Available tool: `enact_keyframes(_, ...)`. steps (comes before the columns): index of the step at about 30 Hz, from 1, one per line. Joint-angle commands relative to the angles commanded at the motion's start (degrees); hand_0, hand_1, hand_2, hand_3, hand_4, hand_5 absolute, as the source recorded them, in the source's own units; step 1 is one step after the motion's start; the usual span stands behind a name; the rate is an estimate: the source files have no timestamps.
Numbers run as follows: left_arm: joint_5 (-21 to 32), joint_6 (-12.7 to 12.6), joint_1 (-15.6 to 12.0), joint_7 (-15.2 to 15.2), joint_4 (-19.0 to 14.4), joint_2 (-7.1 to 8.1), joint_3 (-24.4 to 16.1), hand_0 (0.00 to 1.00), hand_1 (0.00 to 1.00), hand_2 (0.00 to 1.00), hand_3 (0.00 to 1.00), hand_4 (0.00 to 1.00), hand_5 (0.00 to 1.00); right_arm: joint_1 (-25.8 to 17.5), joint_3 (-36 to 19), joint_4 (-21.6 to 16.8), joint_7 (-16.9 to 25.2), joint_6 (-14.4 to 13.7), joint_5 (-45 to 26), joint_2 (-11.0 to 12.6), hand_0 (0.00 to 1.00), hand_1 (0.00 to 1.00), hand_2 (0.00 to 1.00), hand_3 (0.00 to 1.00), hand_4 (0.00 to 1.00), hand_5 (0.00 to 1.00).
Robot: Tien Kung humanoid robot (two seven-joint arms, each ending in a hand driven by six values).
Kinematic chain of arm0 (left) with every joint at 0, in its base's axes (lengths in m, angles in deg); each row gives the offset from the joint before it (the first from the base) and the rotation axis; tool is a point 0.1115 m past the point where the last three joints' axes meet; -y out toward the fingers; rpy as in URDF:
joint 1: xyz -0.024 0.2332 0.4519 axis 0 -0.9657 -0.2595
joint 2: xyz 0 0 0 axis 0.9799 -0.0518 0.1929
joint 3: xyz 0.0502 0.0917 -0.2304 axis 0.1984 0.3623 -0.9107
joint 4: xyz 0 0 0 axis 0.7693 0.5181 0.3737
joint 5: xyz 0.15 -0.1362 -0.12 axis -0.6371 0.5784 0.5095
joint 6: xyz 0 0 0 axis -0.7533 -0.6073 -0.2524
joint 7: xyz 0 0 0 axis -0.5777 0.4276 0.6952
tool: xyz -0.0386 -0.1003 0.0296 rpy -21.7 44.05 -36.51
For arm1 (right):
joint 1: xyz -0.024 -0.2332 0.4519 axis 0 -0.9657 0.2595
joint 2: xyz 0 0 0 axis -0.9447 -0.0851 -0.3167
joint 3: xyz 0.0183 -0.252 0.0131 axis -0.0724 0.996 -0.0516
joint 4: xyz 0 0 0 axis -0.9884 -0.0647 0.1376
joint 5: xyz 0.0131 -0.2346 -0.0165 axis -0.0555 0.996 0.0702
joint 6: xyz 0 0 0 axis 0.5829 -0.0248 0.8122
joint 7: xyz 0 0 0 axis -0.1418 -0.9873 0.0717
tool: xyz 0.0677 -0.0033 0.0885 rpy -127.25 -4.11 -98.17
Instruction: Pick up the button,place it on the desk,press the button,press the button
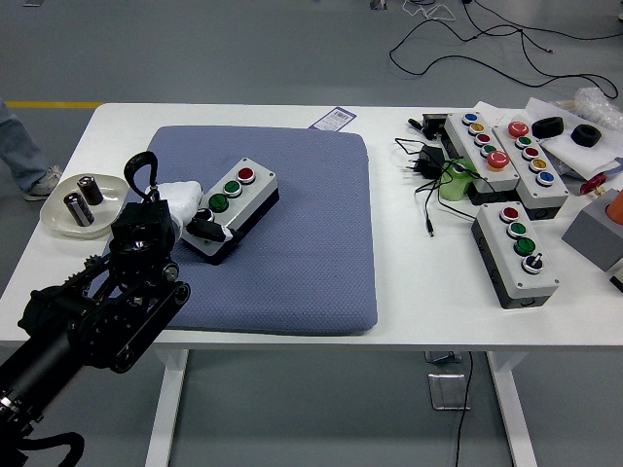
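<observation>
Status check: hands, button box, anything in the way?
Left hand at the near end of the button box, grip unclear. Box sits on the blue mat. Right hand out of view. Nothing blocking.

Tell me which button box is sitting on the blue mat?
The three-button box with red on top, right by the robot's left hand. The other button boxes sit on the bare white table at the right.

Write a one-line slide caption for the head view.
Left hand grips the near end of a three-button control box on the blue mat; spare button boxes sit at right.
</observation>
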Motion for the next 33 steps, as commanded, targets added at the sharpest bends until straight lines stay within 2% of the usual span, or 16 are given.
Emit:
enact_keyframes(6,0.0,-2.01,0.04,0.73,0.58,0.95,0.73,0.186,0.2,0.236,0.424,0.231,0.002,0.07,0.02,0.0,0.01,0.01,-0.05,0.02,0.671,0.645,0.687,0.633,0.312,0.188)
enact_keyframes(8,0.0,-2.63,0.09,3.66,0.65,1.58,1.09,0.186,0.2,0.236,0.424,0.231,0.002,0.09,0.02,0.0,0.02,0.01,-0.07,0.03,0.671,0.645,0.687,0.633,0.312,0.188)
enact_keyframes(9,0.0,-2.59,0.11,4.65,0.51,1.88,1.3,0.186,0.194,0.235,0.418,0.184,0.002,0.11,-0.02,0.0,0.01,0.01,-0.01,0.04,0.671,0.645,0.687,0.633,0.312,0.188)
enact_keyframes(14,0.0,-2.13,0.19,9.22,0.15,2.97,1.61,0.186,0.194,0.235,0.418,0.184,0.002,0.12,-0.14,0.0,0.03,-0.01,0.05,0.03,0.671,0.645,0.687,0.633,0.312,0.188)
enact_keyframes(15,0.0,-1.81,0.26,10.46,0.19,3.21,1.68,0.186,0.192,0.232,0.412,0.154,0.002,0.12,-0.15,0.0,0.03,0.0,0.06,0.03,0.67,0.645,0.688,0.633,0.312,0.189)
enact_keyframes(20,0.0,0.16,0.66,18.35,0.36,4.29,2.4,0.186,0.192,0.232,0.412,0.154,0.002,0.11,-0.38,0.0,0.02,0.0,0.29,0.02,0.67,0.645,0.688,0.633,0.312,0.189)
enact_keyframes(21,0.0,0.38,0.79,20.29,0.41,4.54,2.63,0.18,0.186,0.226,0.396,0.128,0.002,0.11,-0.38,0.0,0.02,0.0,0.28,0.01,0.67,0.645,0.688,0.633,0.312,0.189)
enact_keyframes(24,0.0,0.12,1.48,25.34,0.6,5.4,4.04,0.18,0.186,0.226,0.396,0.128,0.002,0.15,-0.43,0.0,0.01,-0.01,0.35,-0.01,0.67,0.645,0.688,0.633,0.312,0.189)
enact_keyframes(26,0.0,-1.31,2.17,28.51,0.93,6.16,5.68,0.18,0.186,0.226,0.396,0.128,0.002,0.16,-0.42,0.0,0.01,-0.02,0.3,-0.01,0.67,0.645,0.688,0.633,0.312,0.189)
enact_keyframes(33,0.0,-7.25,4.25,33.83,2.59,7.77,10.89,0.189,0.187,0.219,0.396,0.123,0.002,0.24,-0.12,0.0,-0.04,-0.01,0.02,-0.04,0.67,0.645,0.688,0.633,0.312,0.189)
